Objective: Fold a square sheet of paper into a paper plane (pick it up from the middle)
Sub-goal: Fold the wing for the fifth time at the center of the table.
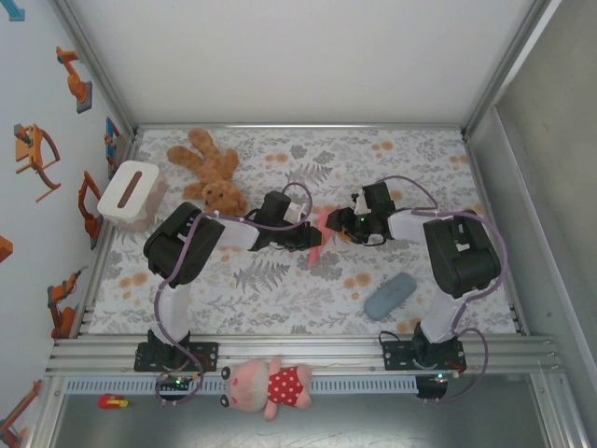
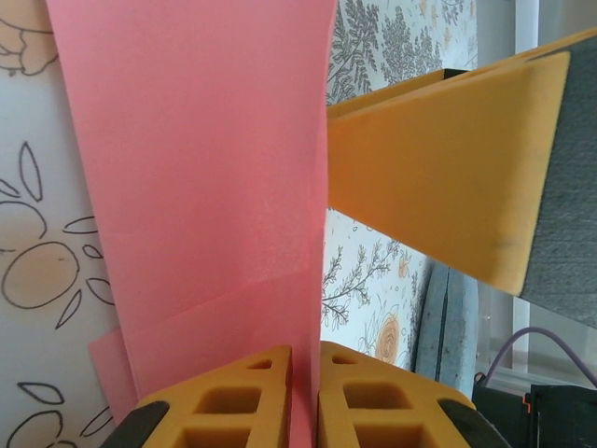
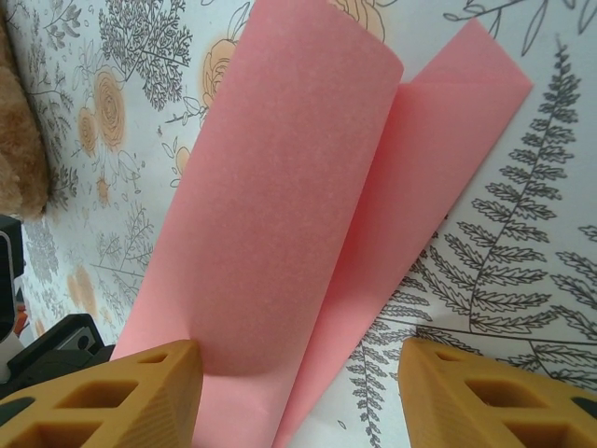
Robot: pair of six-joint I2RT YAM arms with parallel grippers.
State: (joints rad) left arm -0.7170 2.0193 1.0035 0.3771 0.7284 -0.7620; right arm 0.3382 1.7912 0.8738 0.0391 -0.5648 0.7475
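At the middle of the flower-print table (image 1: 280, 289), boxed in by a metal frame (image 1: 298, 126) along its far and side edges, two arms meet tip to tip. Bare cloth lies open beyond both pincers toward the far edge, and on the near side between the arm bases. A brown teddy bear (image 1: 210, 173) sits beyond and to the left of the left gripper (image 2: 303, 369), and a white box (image 1: 131, 191) stands farther out at the table's left edge. A grey-blue pouch (image 1: 390, 295) lies on the near side of the right gripper (image 3: 298, 383), well apart from it. The sheet of paper (image 1: 317, 233), salmon-pink and matte, is folded over on itself, one layer bowed into a soft curl, a pointed corner showing behind it and a faint crease crossing one end. It stands up off the cloth between the two pincers. The left gripper's jaws are pressed together on one edge of the paper, pinching it, and the sheet rises straight out from the fingertips. The right gripper's jaws stand wide apart, holding nothing. The curled sheet runs between them, its bowed face right beside one orange finger (image 3: 112, 392) and clear of the other.
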